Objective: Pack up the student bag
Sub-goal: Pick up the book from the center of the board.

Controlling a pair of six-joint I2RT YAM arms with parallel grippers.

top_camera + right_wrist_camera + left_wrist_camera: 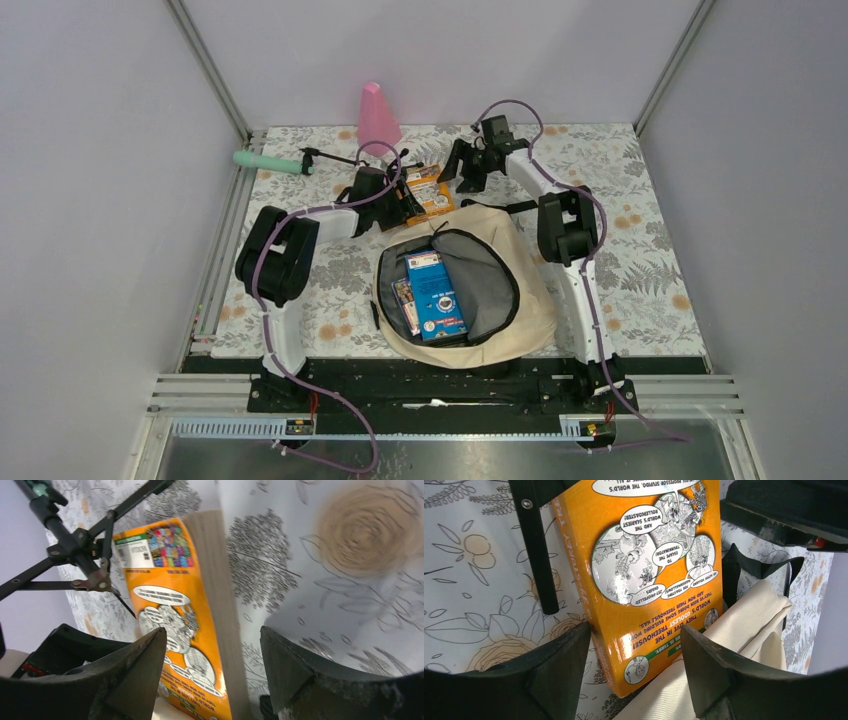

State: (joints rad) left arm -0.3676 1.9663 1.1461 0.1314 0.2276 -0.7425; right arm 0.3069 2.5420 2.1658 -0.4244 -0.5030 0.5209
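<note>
The student bag (530,300) lies open in the middle of the table, cream with a dark lining. Inside it, a blue book (437,296) rests on other items. An orange book (430,190) lies just behind the bag, its near end resting on the bag's cream fabric (744,625). My left gripper (408,205) (635,627) is open, its fingers astride the near corner of the orange book (644,580). My right gripper (462,178) (212,630) is open at the right side of the orange book (175,610), with the page edge between its fingers.
A pink cone (377,118) stands at the back of the table. A green-handled tool (268,162) with black tripod legs (80,555) lies at the back left, close to the orange book. Grey walls enclose the floral table (650,260) on three sides.
</note>
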